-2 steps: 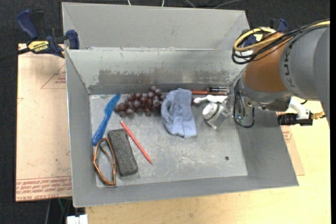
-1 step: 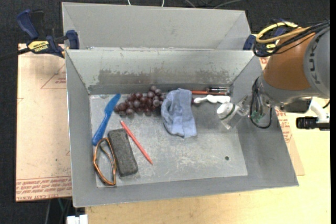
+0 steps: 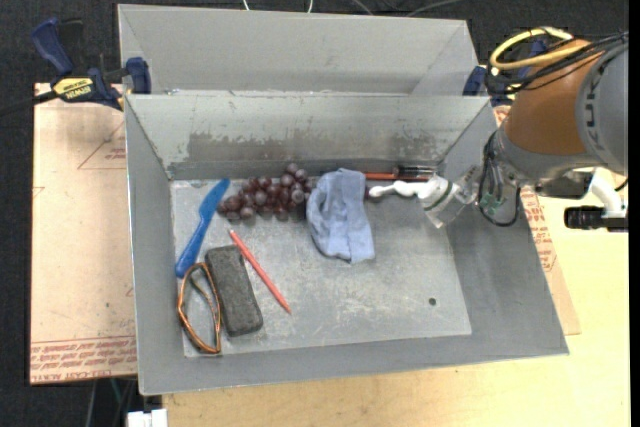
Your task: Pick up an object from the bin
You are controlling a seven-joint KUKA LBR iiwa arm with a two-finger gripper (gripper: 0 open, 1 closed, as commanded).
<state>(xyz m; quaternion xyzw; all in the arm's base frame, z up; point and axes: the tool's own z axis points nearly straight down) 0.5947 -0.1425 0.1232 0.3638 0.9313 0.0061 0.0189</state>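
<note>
KUKA arm [image 3: 610, 105] comes in from 3 o'clock, with its last links bent down and toward 9 o'clock. Orange-brown wrist cover [image 3: 545, 120] faces the camera. Yellow cable loop [image 3: 525, 45] sits at the cover's 12 o'clock and dark cables [image 3: 495, 195] hang at its 7 o'clock. Silvery two-finger gripper [image 3: 447, 200] sticks out at the wrist's 8 o'clock, angled down.

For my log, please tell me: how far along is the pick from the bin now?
Done: nothing is lifted out; the purple grapes, blue cloth and grey block lie on the bin floor. In hand: the gripper is low at the right, next to a white-and-red tool by the back wall. Left: grasping and lifting one thing.
</note>
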